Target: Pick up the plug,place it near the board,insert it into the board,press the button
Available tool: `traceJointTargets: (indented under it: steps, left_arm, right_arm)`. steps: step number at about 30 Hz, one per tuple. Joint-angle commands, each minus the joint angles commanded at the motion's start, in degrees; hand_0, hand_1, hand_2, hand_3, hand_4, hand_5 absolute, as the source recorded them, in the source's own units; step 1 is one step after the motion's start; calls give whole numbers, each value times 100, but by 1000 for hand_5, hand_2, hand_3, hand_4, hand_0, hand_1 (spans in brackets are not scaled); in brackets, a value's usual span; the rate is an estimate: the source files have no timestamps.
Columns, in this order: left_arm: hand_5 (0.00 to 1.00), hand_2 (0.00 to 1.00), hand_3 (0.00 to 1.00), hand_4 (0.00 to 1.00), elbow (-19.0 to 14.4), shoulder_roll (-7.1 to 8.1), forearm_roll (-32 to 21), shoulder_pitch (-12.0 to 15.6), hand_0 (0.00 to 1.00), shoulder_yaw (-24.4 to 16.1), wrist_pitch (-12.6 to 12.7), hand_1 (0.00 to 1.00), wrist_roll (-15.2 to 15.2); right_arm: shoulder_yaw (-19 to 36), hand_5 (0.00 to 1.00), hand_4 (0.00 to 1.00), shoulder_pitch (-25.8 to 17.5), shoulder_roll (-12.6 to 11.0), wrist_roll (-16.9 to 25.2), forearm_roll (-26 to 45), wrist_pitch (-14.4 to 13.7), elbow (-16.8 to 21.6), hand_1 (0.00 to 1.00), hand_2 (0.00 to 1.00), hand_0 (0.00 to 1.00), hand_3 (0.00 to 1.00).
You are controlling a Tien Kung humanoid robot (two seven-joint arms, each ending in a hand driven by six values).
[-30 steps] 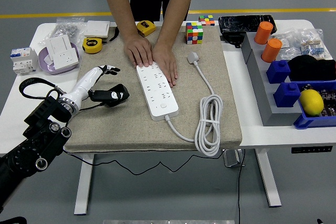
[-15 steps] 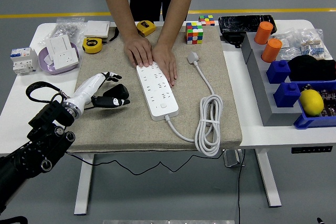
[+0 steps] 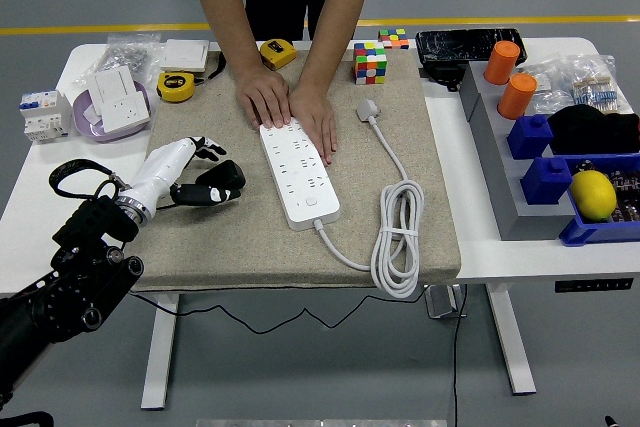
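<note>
Steadying the power strip (image 3: 298, 173) with both palms, the person's hands (image 3: 290, 107) press on its far end, I judge so it won't slide when a plug goes in. My left hand (image 3: 190, 175) sits on the mat (image 3: 250, 237) to the strip's left, fingers closing on a black plug (image 3: 215, 187), which points toward the strip but stays clear of it. The strip's own white plug (image 3: 369, 108) lies beyond it, well right of my hand, its cable (image 3: 398, 237) coiled nearer the front edge. Insertion isn't done yet.
</note>
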Motion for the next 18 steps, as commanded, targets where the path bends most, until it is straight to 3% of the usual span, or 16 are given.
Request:
traceJointTargets:
  steps: [2,18]
  left_arm:
    - [325,536,515,998,44,-3,87,-13,581,14,54,607,-26]
    - [320,519,512,998,251,-43,540,-72,544,69,278,585,-106]
  right_arm:
    - [0,975,998,0,-6,4,-3,2,0,910,845,998,865]
    - [29,966,998,-22,-22,16,-37,4,0,908,843,998,863]
